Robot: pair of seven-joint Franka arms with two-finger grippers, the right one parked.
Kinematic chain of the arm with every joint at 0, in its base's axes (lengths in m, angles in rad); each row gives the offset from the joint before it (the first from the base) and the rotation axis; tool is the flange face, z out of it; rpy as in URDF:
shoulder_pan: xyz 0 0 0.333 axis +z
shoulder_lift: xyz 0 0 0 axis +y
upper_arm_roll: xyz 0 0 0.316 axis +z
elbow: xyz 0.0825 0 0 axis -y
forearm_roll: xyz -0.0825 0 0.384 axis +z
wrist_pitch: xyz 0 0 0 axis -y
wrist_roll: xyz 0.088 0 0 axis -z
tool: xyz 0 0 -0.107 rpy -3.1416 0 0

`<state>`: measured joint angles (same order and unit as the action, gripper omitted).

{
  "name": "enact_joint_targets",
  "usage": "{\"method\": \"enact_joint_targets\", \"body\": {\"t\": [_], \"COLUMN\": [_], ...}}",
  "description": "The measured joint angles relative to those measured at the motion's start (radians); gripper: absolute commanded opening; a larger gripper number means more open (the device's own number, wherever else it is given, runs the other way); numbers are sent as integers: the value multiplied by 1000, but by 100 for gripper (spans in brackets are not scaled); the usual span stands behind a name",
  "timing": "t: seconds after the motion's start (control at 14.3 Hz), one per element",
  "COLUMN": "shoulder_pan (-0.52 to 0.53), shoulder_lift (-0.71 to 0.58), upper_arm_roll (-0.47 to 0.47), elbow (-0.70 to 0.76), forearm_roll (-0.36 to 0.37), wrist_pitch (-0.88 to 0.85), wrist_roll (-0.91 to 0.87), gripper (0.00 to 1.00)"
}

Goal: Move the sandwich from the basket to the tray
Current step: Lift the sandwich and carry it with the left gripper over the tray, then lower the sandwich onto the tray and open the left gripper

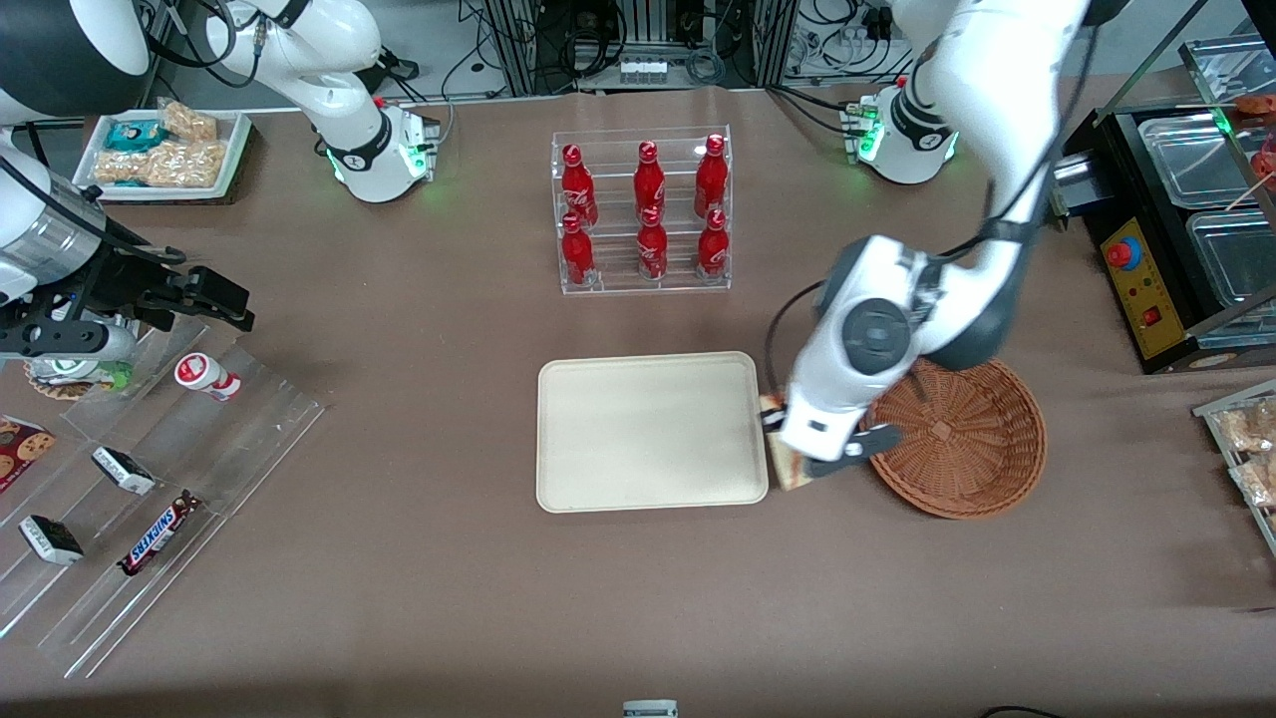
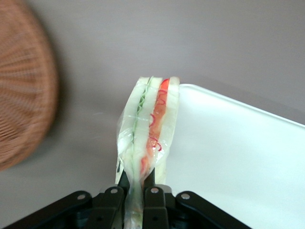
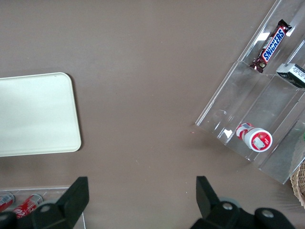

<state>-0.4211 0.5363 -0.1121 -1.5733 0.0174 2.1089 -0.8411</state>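
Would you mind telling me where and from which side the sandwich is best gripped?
Across its flat bread faces, from above, pinching near one edge as the pincer does now, shut on the sandwich between basket and tray. It is thin and wrapped, so the broad faces suit the fingers.

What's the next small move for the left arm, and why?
Probably carry on sideways until over the tray. The gripper, jaws shut on the wrapped sandwich, hangs over the gap between the wicker basket and the tray's edge, so release would miss.
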Motion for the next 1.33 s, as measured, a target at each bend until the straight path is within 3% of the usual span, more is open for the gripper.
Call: {"method": "enact_joint_targets", "body": {"t": [0.42,0.7,1.33], "shoulder_pan": [-159,-236,-252], "shoulder_lift": [188,230,249], "upper_arm_roll": [0,0,16], "elbow": [193,234,233], "forearm_roll": [8,8,47], "wrist_pitch": [87,87,77], "wrist_roll": [77,42,-54], "gripper": [6,6,8]}}
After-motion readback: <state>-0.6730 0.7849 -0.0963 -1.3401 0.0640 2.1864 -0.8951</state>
